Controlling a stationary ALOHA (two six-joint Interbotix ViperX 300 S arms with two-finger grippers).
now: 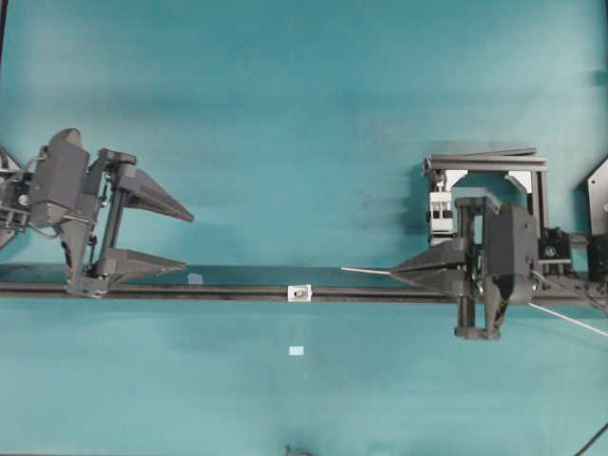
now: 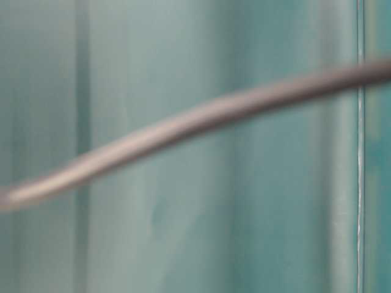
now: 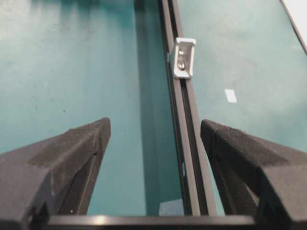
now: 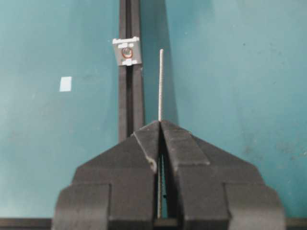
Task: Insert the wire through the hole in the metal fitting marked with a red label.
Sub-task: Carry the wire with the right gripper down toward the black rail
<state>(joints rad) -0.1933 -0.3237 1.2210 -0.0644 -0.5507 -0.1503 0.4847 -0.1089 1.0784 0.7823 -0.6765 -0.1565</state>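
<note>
Wire (image 4: pixel 160 86) is the thing in hand: a thin, straight, silvery length sticking out from the tips of the right gripper (image 4: pixel 160 125), whose jaws are clenched on it. In the right wrist view its free end points to twelve o'clock and stops at the level of the metal fitting (image 4: pixel 127 51). The fitting sits at about nine o'clock from the tip, on the black rail (image 4: pixel 130 105), so the wire runs alongside the rail and not over it. The hole (image 4: pixel 126 52) shows as a small dark spot ringed in red at the fitting's centre.

From overhead, the wire (image 1: pixel 366 272) points toward nine o'clock, its tip near the fitting (image 1: pixel 299 293) but apart from it and slightly to the twelve o'clock side of the rail (image 1: pixel 228 291). The rest of the wire trails out behind the right gripper (image 1: pixel 397 273) toward four o'clock. The left gripper (image 1: pixel 186 241) waits well off at nine o'clock, jaws released and spread wide, one finger over the rail. Its wrist view shows the fitting (image 3: pixel 184 57) ahead at twelve o'clock, with the rail (image 3: pixel 184 143) passing between its fingers. The table-level view is only a blurred grey strand against teal and tells nothing.

By my reading, this is the lining-up step, with threading not yet begun. The next move calls for a small sideways shift of the tip onto the hole's line, then a slow, straight push, since a thin tip may glance off the fitting's face.
</note>
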